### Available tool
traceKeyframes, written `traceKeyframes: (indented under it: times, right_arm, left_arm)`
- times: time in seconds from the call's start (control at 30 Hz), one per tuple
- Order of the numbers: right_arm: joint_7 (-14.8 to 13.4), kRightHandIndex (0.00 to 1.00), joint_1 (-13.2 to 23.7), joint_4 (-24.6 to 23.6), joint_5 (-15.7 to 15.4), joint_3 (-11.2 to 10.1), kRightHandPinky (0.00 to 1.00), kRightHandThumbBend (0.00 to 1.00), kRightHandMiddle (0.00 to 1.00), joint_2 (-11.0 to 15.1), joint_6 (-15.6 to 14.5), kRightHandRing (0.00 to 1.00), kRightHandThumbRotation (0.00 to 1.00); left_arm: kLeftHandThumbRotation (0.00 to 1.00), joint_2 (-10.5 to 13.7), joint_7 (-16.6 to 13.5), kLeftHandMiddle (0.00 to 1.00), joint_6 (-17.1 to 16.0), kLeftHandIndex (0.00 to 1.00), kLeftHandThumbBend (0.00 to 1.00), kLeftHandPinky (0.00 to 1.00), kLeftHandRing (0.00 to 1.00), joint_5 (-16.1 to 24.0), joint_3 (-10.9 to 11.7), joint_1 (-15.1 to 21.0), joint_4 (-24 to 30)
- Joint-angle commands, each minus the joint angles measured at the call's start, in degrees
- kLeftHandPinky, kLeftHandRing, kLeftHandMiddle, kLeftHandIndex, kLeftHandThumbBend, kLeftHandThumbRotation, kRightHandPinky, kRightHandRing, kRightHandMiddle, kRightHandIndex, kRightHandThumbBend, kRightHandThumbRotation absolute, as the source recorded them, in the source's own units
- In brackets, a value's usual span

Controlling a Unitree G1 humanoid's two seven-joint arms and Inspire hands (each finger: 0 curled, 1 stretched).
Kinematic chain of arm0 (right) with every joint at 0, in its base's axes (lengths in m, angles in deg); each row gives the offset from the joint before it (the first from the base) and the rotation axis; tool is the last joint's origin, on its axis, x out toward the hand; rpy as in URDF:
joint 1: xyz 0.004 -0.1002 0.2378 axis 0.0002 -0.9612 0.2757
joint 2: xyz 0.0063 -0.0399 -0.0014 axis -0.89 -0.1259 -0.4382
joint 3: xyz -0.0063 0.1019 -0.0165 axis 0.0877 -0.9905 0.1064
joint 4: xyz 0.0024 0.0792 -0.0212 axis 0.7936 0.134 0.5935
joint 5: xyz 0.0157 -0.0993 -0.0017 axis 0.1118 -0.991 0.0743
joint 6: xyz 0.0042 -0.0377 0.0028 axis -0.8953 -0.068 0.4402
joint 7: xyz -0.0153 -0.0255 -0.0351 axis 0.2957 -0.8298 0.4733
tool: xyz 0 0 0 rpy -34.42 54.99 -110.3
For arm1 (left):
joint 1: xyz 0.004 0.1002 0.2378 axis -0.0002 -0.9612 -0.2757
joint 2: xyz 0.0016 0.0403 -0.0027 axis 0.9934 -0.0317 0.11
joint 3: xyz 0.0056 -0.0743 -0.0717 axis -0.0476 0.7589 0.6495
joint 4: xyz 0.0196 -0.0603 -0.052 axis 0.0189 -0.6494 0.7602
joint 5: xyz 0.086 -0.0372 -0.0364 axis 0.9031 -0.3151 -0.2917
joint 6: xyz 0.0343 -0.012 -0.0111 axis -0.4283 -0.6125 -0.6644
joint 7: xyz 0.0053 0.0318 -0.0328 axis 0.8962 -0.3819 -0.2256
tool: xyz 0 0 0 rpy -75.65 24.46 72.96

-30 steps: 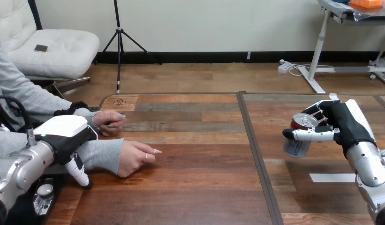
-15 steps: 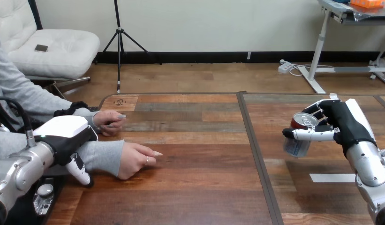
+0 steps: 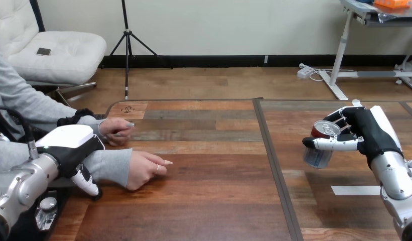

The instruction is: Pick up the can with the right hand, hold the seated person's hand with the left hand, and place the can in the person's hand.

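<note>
A silver can (image 3: pixel 317 155) with a red top hangs tilted a little above the right part of the table, with my right hand (image 3: pixel 367 133) shut on it from the right. At the left, the person's hand (image 3: pixel 143 169) lies palm down on the wood, pointing right, its grey sleeve (image 3: pixel 109 165) behind it. My left hand (image 3: pixel 72 146) sits over that sleeve on the forearm, just short of the wrist. Whether it grips the forearm is hidden. The person's other hand (image 3: pixel 116 130) rests curled on the table further back.
A dark seam (image 3: pixel 274 165) runs front to back between the two table halves, left of the can. A white tape strip (image 3: pixel 355 190) lies on the wood near my right forearm. Bare wood stretches between the person's hand and the seam.
My left hand has closed its fingers further, and the person's near hand has shifted slightly. The right hand and can have stayed where they were.
</note>
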Motion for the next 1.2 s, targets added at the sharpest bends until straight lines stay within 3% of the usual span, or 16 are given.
traceKeyframes:
  times: [0.0,1.17]
  right_arm:
    - [-0.9,0.44,4.5,-2.7,0.5,-0.2,0.34,0.83,0.41,0.3,2.2,0.38,0.0]
    - [-1.0,0.45,4.9,-2.5,0.3,0.0,0.34,0.83,0.41,0.3,0.9,0.38,0.0]
  left_arm:
    - [0.0,-1.1,-1.5,0.36,-0.1,0.38,0.71,0.22,0.29,-0.8,0.3,2.2,-0.5]
    - [0.0,-0.9,-4.5,0.34,-2.0,0.34,0.7,0.21,0.27,-3.7,1.8,1.5,-0.9]
